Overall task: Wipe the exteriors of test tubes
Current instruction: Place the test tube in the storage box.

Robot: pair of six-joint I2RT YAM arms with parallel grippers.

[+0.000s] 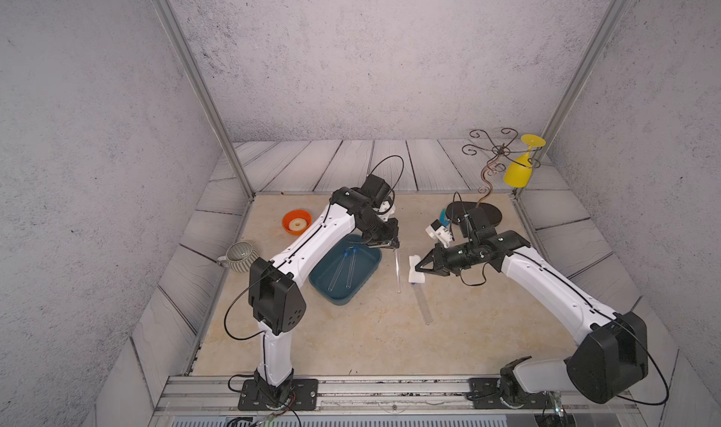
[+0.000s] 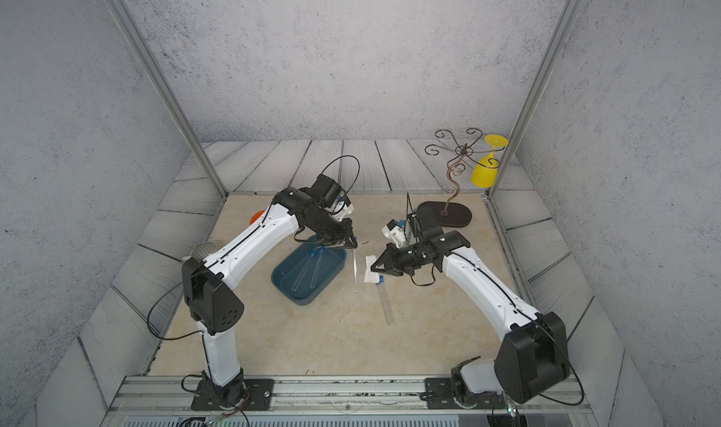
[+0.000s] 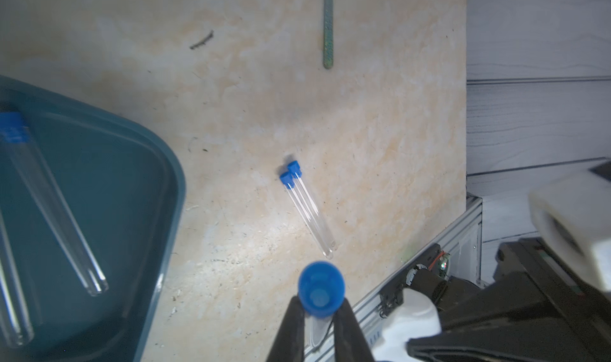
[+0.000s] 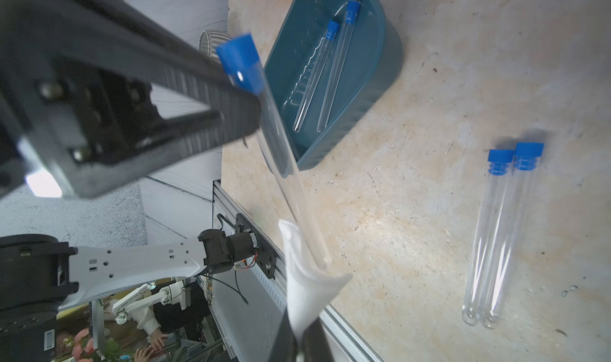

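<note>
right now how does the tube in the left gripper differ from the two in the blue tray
The held tube hangs tilted, cap up; the tray tubes lie flat in the blue tray. The left gripper is shut on the held tube just under its cap; nothing grips the tray tubes. The held tube's lower end is near the white cloth in the right gripper; the tray tubes are not. All are clear with blue caps.

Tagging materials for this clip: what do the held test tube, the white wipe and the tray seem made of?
Test tube: clear glossy glass or plastic, cannot tell which; background shows through. Wipe: soft white cloth or paper, creased and drooping. Tray: likely smooth teal plastic, rounded moulded corners.
</note>
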